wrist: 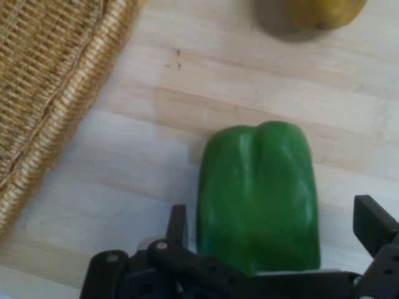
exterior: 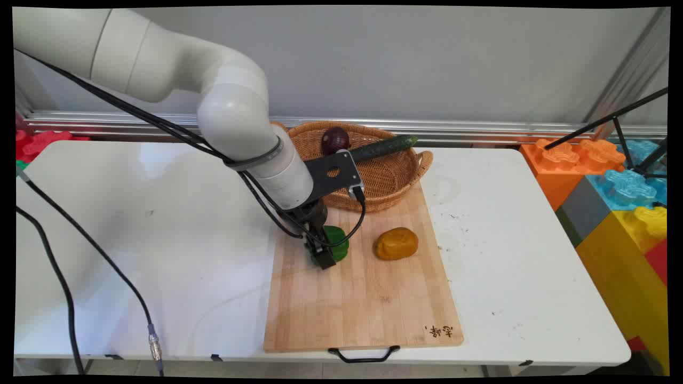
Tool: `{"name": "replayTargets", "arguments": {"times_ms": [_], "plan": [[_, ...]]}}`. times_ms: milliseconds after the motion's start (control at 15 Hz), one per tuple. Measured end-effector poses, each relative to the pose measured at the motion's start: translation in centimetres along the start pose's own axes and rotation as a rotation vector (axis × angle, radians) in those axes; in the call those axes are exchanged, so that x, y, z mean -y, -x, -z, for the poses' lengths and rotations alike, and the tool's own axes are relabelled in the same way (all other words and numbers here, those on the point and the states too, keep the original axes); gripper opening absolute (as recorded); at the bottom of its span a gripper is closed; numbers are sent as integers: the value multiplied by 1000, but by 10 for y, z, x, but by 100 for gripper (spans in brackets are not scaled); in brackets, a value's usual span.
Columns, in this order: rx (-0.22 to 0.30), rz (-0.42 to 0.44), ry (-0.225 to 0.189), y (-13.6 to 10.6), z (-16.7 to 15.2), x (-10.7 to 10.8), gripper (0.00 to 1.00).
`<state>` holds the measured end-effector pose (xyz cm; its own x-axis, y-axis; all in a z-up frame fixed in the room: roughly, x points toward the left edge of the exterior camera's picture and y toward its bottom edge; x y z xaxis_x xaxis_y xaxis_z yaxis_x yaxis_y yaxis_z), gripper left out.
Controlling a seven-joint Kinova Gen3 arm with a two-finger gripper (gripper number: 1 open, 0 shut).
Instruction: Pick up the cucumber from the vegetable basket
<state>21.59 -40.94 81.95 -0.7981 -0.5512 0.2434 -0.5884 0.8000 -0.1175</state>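
Pincer (wrist: pixel 274 233) spread apart astride the green pepper (wrist: pixel 259 193) lying on the cutting board (exterior: pixel 363 298) near the basket (exterior: pixel 421 162); pepper looks light, glossy, likely slippery, so grip its broad flanks.
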Motion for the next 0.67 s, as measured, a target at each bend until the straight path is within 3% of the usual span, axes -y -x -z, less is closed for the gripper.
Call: {"name": "replayTargets", "arguments": {"times_ms": [333, 400, 667], "plan": [[-30, -9, -8, -18, 12, 1, 100], [-43, -16, -24, -27, 17, 3, 100], [-100, -59, -152, -68, 43, 33, 100]]}}
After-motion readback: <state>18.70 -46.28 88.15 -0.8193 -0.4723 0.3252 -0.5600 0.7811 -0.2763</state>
